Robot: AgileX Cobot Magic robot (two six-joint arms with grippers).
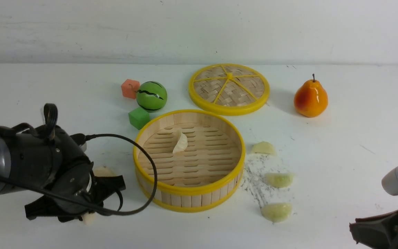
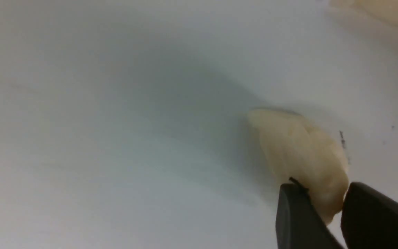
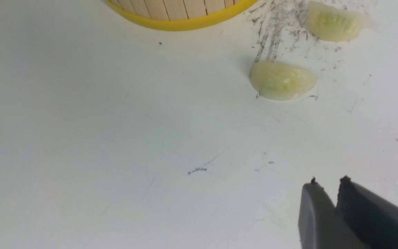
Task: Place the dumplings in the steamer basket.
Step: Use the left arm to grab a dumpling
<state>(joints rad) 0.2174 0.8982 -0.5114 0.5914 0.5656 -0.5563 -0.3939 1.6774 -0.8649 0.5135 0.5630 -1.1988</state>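
steamer basket [image 1: 188,191]: upright and open in the middle of the table [image 1: 358,138]
dumpling inside [image 1: 180,142]: one cream piece on the slatted floor, toward the far left
cream dumpling outside [image 1: 263,148]: on the table just right of the basket's rim
far green dumpling [image 1: 279,180]: right of the basket, on grey scuff marks
near green dumpling [image 1: 276,211]: nearer the robot, apart from the basket
left gripper [image 2: 327,199]: low over the table left of the basket, fingertips still open on both sides of one end of a dumpling [image 2: 299,148], a cream one lying on the table
cream scraps [image 1: 103,171]: two bits peek from behind the left gripper in the front view; which is the one between the fingertips, cannot tell
right gripper [image 3: 327,190]: near right corner, over bare table, jaws almost together with a thin slit, holding nothing
lid [image 1: 229,89]: flat behind the basket
pear [image 1: 310,98]: far right, upright
striped green ball [image 1: 151,96]: behind the basket's left, between the orange cube [image 1: 130,88] and the green cube [image 1: 139,118]
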